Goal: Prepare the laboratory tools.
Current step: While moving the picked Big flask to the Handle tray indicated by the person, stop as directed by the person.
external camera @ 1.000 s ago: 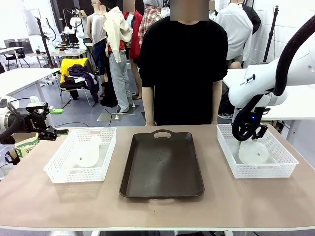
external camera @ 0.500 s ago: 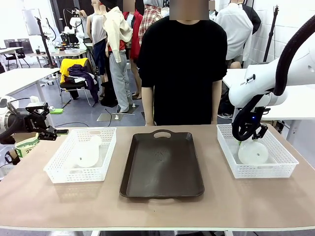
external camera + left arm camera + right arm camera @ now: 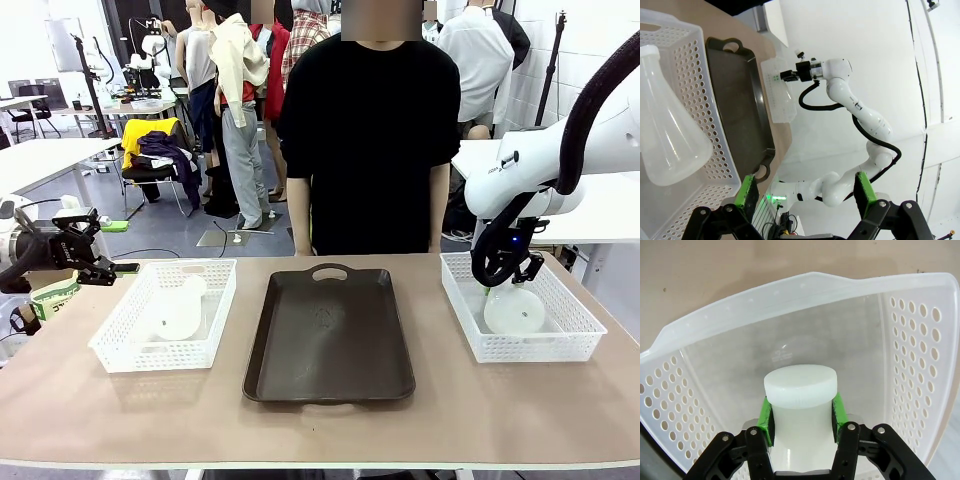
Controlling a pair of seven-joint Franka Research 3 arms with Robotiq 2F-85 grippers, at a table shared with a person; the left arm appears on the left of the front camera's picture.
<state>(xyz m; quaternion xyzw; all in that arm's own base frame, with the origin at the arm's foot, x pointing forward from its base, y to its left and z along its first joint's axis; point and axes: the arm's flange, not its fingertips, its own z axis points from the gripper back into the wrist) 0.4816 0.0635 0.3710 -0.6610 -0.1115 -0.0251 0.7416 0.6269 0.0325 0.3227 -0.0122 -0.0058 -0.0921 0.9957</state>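
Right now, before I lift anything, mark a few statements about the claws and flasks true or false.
1. The right claw is shut on the neck of the right flask, inside the right basket. True.
2. The left claw grips the left flask. False: it is open and holds nothing; that flask lies on its side in the left basket.
3. The tray lies between the two baskets. True.
4. One flask stands on the tray. False: both are in the baskets.

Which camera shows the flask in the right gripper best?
The right wrist view: the flask sits close up, its neck clamped between the right gripper's green pads. The front view shows its round base in a basket. The left wrist view shows it tiny, far off.
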